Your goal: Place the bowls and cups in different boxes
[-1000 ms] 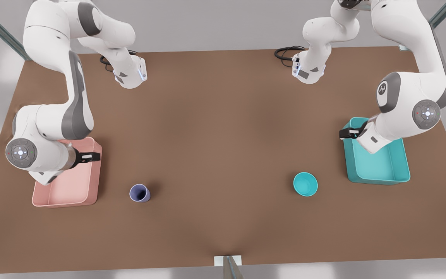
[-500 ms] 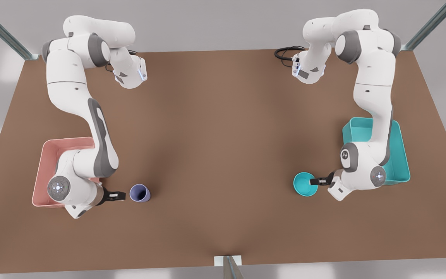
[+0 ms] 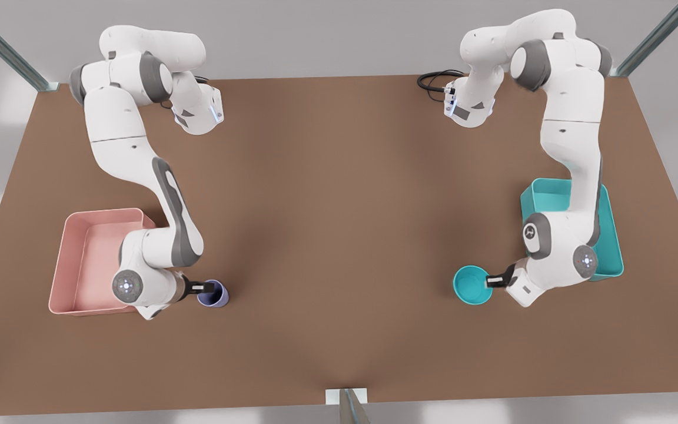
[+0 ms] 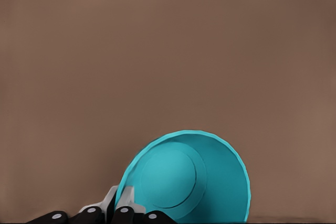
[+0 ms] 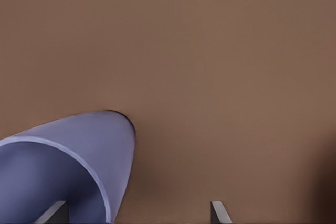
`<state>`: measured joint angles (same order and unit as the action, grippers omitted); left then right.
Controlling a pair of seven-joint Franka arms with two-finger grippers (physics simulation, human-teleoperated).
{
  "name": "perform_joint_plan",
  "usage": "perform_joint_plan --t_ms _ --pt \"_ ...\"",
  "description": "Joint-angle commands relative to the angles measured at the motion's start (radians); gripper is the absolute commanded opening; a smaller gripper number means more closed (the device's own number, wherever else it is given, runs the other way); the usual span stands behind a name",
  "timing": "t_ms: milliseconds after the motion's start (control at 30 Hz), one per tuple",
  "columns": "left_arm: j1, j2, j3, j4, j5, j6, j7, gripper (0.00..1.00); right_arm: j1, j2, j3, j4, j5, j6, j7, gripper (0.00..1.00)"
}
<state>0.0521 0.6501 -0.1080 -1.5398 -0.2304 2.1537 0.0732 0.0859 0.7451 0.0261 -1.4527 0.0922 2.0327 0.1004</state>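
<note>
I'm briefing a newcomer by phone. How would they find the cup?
Start at the pale pink box on the front view's left of the brown table. Just beside it, toward the table's middle, stands the cup, the right gripper at its rim. It is lavender and narrow, unlike the wider teal bowl.

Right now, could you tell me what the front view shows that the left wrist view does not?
Front view adds: lavender cup, pink box, teal box, and the right end effector open at the cup. Left wrist view adds: fingers clamped on the teal bowl's rim. Both: that bowl, the left end effector, brown table.
</note>
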Motion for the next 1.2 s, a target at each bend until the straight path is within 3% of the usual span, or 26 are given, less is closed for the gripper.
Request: perform_joint_plan --t_ms 0,100,133,167,233,267,300,433,533,600,667,833,867,900,967,1033,1067,1167 --pt "0.002 -0.068 0.034 0.003 0.0 -0.165 -0.041 0.21 -0.002 0.007 0.0 0.0 0.004 0.029 0.047 1.0" --pt "0.081 -0.17 0.14 0.046 0.023 -0.328 -0.036 0.21 0.0 0.027 0.0 0.0 0.004 0.052 0.047 1.0" --pt "0.098 -0.173 0.226 0.079 0.04 -0.393 -0.033 0.21 0.002 0.03 0.0 0.0 0.004 0.06 0.048 0.99" --pt "0.103 -0.176 0.255 0.086 0.054 -0.411 -0.03 0.21 0.002 0.033 0.0 0.002 0.003 0.061 0.048 0.84" --pt "0.109 -0.178 0.352 0.099 0.068 -0.433 0.026 0.21 0.005 0.033 0.002 0.002 0.004 0.064 0.048 0.37" --pt "0.117 -0.175 0.37 0.099 0.072 -0.423 0.063 0.21 0.008 0.033 0.002 0.003 0.004 0.063 0.05 0.26" --pt "0.123 -0.161 0.381 0.096 0.074 -0.39 0.071 0.21 0.011 0.03 0.003 0.011 0.004 0.063 0.051 0.21" --pt "0.134 -0.136 0.39 -0.028 0.169 -0.176 0.183 0.21 0.008 0.011 0.009 0.014 0.004 0.061 0.047 0.21" --pt "0.147 -0.147 0.387 -0.143 0.169 -0.164 0.254 0.21 -0.011 -0.101 0.018 0.002 0.008 -0.034 -0.004 0.21" --pt "0.143 -0.15 0.386 -0.22 0.169 -0.098 0.281 0.21 -0.069 -0.208 0.009 -0.002 -0.008 -0.278 -0.094 0.21" --pt "0.14 -0.147 0.386 -0.263 0.169 -0.054 0.281 0.21 -0.169 -0.285 -0.002 -0.028 -0.049 -0.385 -0.26 0.21" --pt "0.135 -0.127 0.383 -0.301 0.166 -0.005 0.283 0.24 -0.388 -0.282 -0.005 -0.097 -0.118 -0.335 -0.571 0.21" --pt "0.134 -0.127 0.383 -0.299 0.167 -0.005 0.286 0.61 -0.4 -0.285 -0.003 -0.124 -0.12 -0.296 -0.597 0.21" --pt "0.134 -0.13 0.383 -0.295 0.169 -0.011 0.3 0.9 -0.407 -0.273 -0.003 -0.141 -0.118 -0.227 -0.617 0.21" --pt "0.134 -0.171 0.383 -0.241 0.193 -0.132 0.316 1.0 -0.419 -0.227 -0.003 -0.147 -0.117 -0.089 -0.636 0.21" --pt "0.127 -0.223 0.381 -0.037 0.311 -0.426 0.269 1.0 -0.437 -0.185 -0.003 -0.146 -0.115 0.003 -0.68 0.21" --pt "0.069 -0.289 0.349 0.004 0.342 -0.543 0.171 1.0 -0.445 -0.173 -0.003 -0.146 -0.115 0.023 -0.686 0.21" --pt "-0.034 -0.474 0.133 0.056 0.336 -0.624 0.03 1.0 -0.445 -0.107 -0.003 -0.147 -0.101 0.067 -0.683 0.21"
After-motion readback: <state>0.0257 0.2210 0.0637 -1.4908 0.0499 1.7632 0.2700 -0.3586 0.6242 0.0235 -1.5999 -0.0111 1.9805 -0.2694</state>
